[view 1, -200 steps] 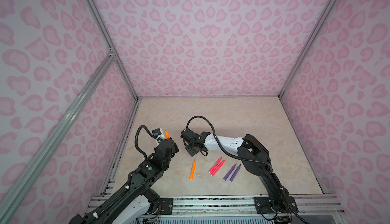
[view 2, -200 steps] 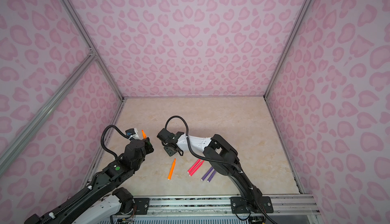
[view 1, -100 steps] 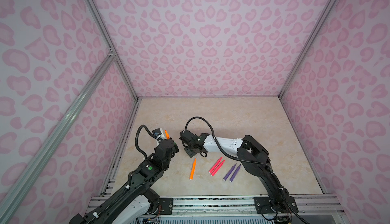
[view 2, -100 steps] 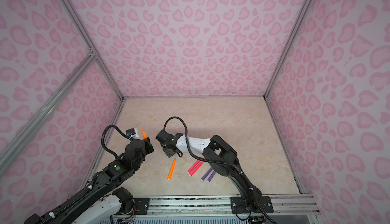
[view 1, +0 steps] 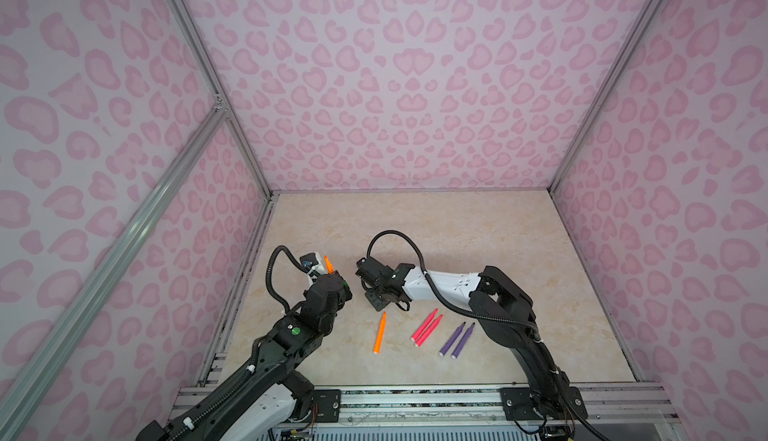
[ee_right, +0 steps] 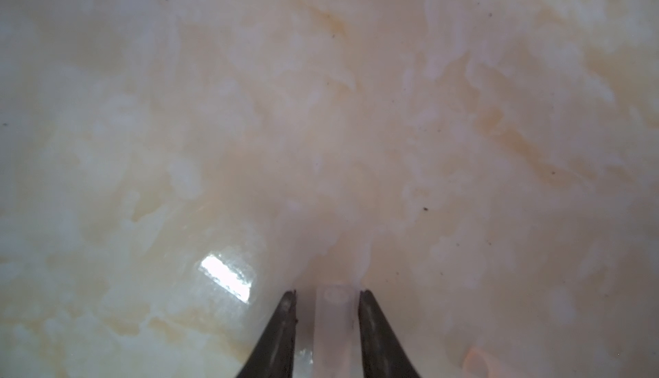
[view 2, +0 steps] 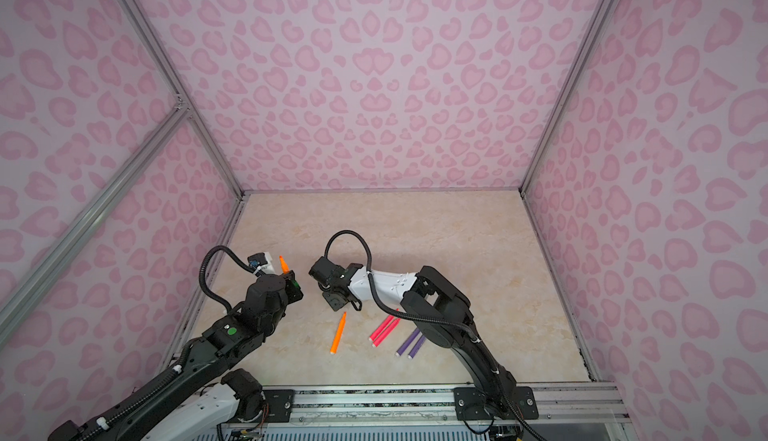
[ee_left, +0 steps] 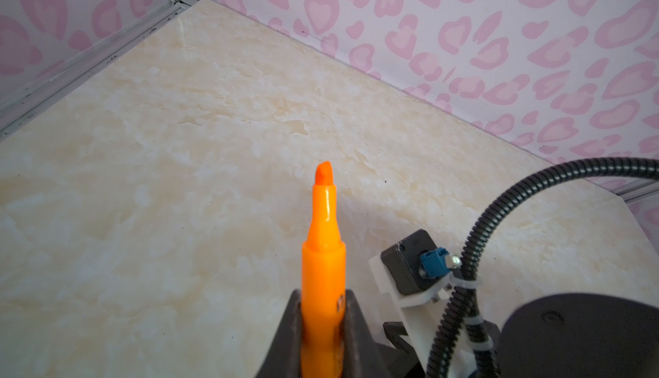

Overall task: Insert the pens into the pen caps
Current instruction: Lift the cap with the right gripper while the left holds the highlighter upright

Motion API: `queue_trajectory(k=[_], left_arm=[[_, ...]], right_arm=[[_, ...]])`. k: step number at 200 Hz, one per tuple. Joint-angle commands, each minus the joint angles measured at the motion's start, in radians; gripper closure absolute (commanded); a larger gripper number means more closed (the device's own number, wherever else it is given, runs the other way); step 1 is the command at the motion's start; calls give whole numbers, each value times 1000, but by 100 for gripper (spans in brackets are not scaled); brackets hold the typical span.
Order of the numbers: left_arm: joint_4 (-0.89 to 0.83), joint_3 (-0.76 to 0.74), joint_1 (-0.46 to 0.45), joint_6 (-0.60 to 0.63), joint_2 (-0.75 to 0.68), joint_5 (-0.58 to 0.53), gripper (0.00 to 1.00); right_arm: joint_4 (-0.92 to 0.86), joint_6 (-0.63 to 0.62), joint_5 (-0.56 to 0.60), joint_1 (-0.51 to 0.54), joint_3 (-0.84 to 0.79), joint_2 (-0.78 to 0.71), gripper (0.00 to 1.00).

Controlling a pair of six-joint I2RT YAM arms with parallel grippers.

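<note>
In both top views, nearer than the right pincer [view 1: 380, 298], a loose orange pen [view 1: 379, 333], two pink pens [view 1: 426, 328] and two purple pens [view 1: 456, 339] lay on the beige table [view 1: 457, 231]; the right arm partly covered the purple pens in a top view; only the right wrist view showed its fingers [ee_right: 281, 322] partly open astride a clear pen cap [ee_right: 334, 322], with a gap on one side; the left pincer [ee_left: 322, 296] was clamped on the held orange pen [ee_left: 322, 251], tip up; beyond both pincers, bare table ran to the back wall [view 1: 395, 127].

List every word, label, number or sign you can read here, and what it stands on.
No readable text anywhere.
orange pen: small dark mark near the left gripper, too blurred to read.
green dot: plain, no writing.
</note>
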Motion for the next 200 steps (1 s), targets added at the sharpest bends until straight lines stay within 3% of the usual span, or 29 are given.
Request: queue_trajectory(k=[1, 54, 110, 144, 178, 200], left_arm=[[8, 9, 0, -3, 0, -3, 96], [8, 13, 0, -2, 1, -1, 96], [8, 10, 1, -2, -6, 2, 96], [11, 14, 0, 3, -3, 14, 96], [46, 13, 0, 31, -4, 80, 96], [104, 4, -1, 61, 4, 187, 96]], right_arm=[[-17, 9, 11, -1, -7, 2, 68], [-20, 15, 7, -4, 6, 16, 69], [-17, 20, 6, -6, 8, 19, 88], [13, 42, -4, -17, -9, 5, 94], [145, 129, -60, -82, -124, -138, 100], [271, 192, -103, -142, -282, -297, 100]])
